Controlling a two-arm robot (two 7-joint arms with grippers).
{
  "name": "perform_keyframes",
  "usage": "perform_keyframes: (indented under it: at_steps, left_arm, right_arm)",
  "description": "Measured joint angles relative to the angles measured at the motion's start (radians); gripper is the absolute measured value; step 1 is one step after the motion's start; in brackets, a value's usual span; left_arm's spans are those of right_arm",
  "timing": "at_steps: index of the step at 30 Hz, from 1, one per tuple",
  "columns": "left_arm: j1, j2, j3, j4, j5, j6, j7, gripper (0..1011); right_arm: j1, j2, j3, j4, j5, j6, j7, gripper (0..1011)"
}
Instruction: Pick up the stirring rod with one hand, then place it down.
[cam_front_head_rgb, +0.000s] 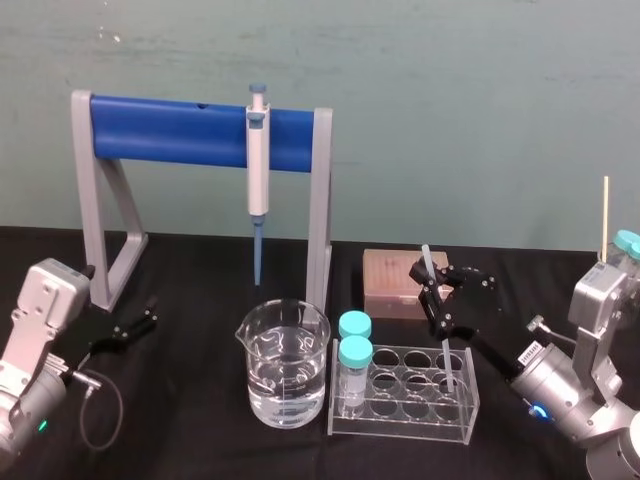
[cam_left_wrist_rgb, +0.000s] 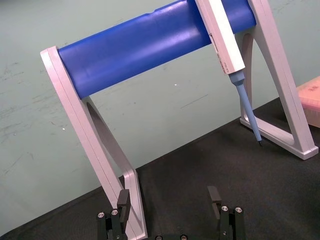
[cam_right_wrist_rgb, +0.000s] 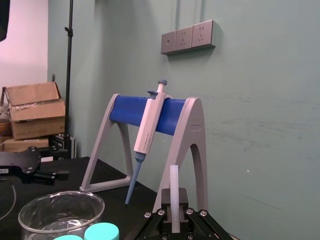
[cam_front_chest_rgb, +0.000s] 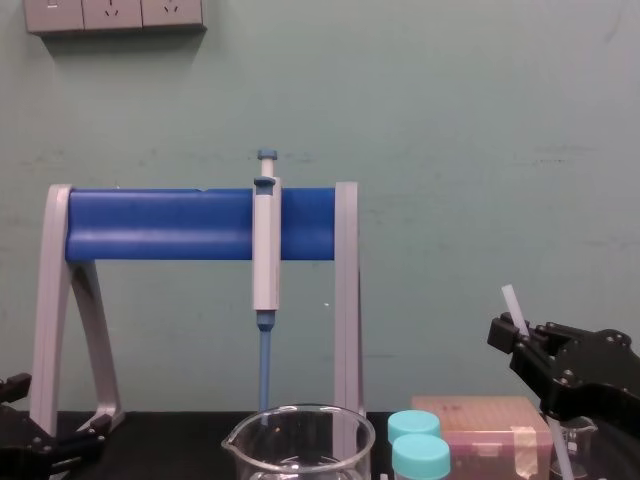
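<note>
Standing nearly upright, the long thin translucent white stirring rod (cam_front_head_rgb: 428, 266) has its long axis running up and down. Its top leans a little toward the robot's left and away toward the wall. In the chest view the rod (cam_front_chest_rgb: 512, 303) shows the same lean, its upper end poking free above the black fingers. Its lower length drops into the right-hand end of the clear plastic tube rack (cam_front_head_rgb: 470, 405); which well it sits in, and whether it touches bottom, I cannot tell.

The right black angular gripper (cam_front_head_rgb: 432, 288) has its jaws clenched on the rod partway up, and the right wrist view shows the rod (cam_right_wrist_rgb: 173, 192) rising straight out from between them.

Two small vials with teal caps (cam_front_head_rgb: 354, 352) stand at the rack's left end, well apart from the rod. A brownish flat box (cam_front_head_rgb: 390, 283) lies just behind the rack, near the gripper. The round glass beaker of clear liquid (cam_front_head_rgb: 283, 375) sits just beside the rack's left edge.

Behind the beaker stands the grey-legged stand with a blue crossbar (cam_front_head_rgb: 190, 130), a grey pipette with a blue tip (cam_front_head_rgb: 258, 170) hanging from it.

The black surface (cam_front_head_rgb: 190, 400) lies bare between the beaker and the left black gripper (cam_front_head_rgb: 140, 325), which rests low near the stand's left foot, jaws released and spread (cam_left_wrist_rgb: 169, 200).
</note>
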Motion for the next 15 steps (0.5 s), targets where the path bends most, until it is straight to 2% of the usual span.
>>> perform_keyframes:
  at_steps: [15]
  left_arm:
    - [0.000,0.000,0.000,0.000,0.000,0.000,0.000,1000]
  right_arm:
    - [0.000,-0.001,0.001,0.000,0.001,0.000,0.000,72]
